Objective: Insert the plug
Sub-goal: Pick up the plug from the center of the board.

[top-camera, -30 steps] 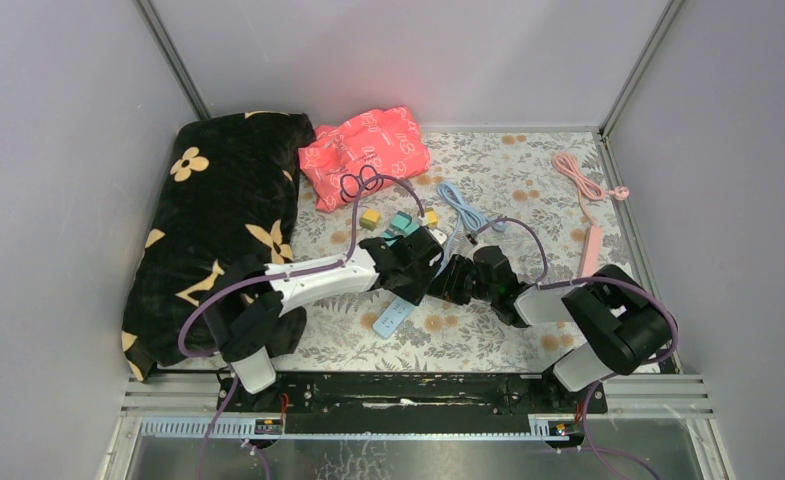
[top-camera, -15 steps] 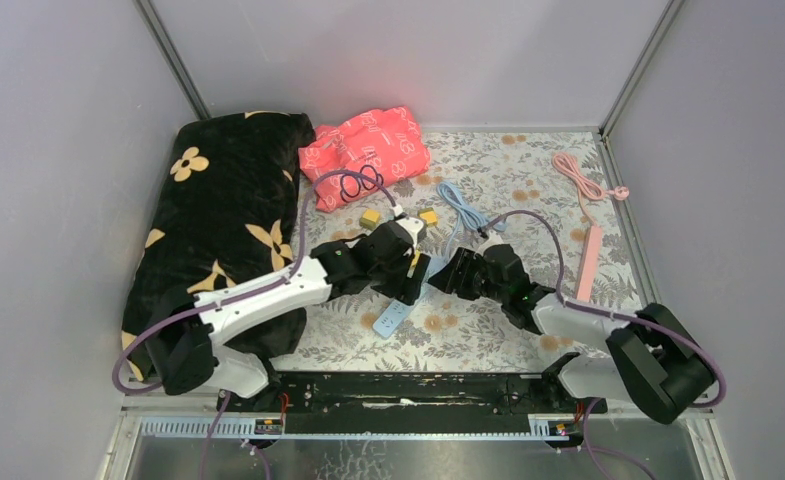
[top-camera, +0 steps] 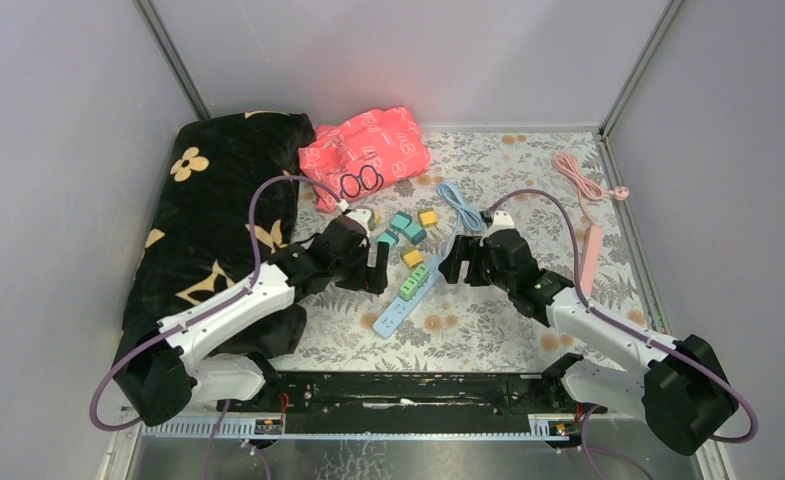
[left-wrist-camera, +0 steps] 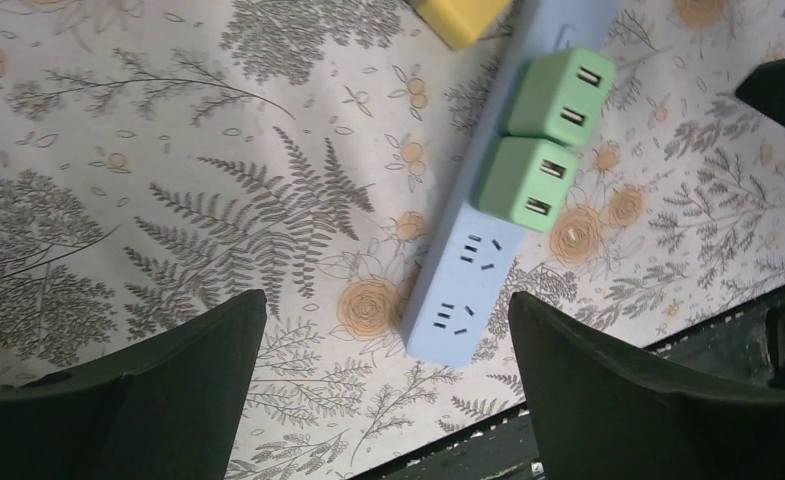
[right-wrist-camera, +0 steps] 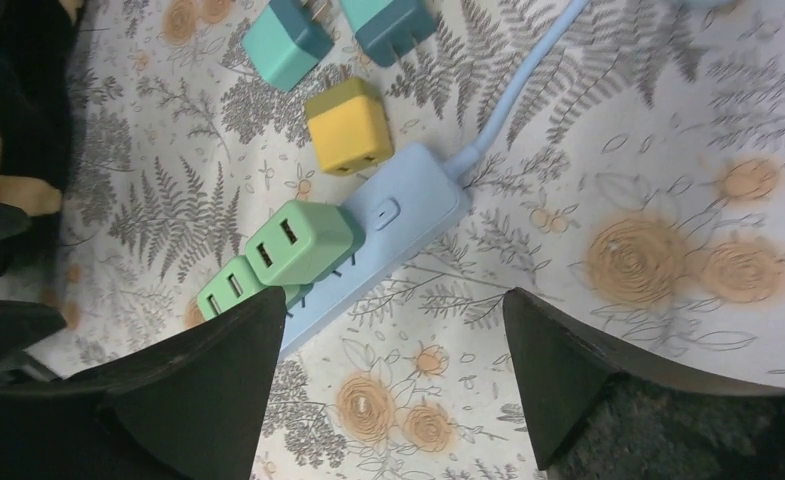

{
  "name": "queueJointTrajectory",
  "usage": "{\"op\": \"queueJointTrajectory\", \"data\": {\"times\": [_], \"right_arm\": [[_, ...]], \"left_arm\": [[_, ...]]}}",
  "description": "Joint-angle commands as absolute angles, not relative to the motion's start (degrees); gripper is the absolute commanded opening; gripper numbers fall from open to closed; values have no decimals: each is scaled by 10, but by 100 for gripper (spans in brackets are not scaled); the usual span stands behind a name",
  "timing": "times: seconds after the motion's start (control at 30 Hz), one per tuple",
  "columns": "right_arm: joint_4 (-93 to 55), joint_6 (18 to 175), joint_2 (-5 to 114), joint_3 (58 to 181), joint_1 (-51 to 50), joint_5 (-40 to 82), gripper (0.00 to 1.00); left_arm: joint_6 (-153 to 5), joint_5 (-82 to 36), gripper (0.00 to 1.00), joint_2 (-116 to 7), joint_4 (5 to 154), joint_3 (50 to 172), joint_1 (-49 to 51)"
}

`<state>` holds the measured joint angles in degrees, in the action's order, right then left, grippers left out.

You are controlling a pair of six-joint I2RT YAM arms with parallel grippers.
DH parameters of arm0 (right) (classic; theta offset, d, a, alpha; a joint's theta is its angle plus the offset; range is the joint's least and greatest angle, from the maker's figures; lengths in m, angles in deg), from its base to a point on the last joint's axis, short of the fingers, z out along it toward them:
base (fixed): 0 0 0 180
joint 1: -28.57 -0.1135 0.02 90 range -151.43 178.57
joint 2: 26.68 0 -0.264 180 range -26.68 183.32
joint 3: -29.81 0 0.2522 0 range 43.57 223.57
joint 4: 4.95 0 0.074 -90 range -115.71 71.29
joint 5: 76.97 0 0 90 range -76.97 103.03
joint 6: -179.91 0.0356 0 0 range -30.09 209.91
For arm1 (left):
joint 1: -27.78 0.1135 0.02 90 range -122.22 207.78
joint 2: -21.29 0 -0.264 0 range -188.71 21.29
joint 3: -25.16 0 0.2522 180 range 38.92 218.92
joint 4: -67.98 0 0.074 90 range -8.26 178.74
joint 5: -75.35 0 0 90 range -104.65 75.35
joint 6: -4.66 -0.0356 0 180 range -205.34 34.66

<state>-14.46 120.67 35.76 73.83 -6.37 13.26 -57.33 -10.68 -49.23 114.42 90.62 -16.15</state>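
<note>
Left fingers [left-wrist-camera: 148, 395] and right fingers [right-wrist-camera: 193, 400] both stand wide apart.

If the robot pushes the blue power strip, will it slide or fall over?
The blue power strip lies long and flat, so it would probably slide or swivel, not tip. Its cord looks bendy and may tug one end back. The two green plugs stick up from it, so they would likely ride along.
</note>
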Motion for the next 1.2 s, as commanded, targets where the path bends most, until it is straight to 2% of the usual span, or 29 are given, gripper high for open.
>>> {"op": "queueJointTrajectory", "data": {"times": [0.0,0.23,0.5,0.67,0.9,1.17], "right_arm": [[-206,1112,370,811,-68,71,89],[-234,1049,483,929,-68,35,93],[-249,1023,628,1031,-68,40,93],[-261,1010,692,1078,-68,47,88],[-253,990,763,1128,-67,31,86],[-254,989,841,1204,-57,13,77]], "left_arm": [[-573,-124,99,-472,1114,896,-128],[-634,-144,100,-463,1120,924,-85],[-714,-132,100,-482,1134,988,-72],[-728,-121,100,-483,1138,975,-64],[-726,-134,100,-476,1134,951,-57],[-724,-128,100,-485,1138,946,-53]]}}
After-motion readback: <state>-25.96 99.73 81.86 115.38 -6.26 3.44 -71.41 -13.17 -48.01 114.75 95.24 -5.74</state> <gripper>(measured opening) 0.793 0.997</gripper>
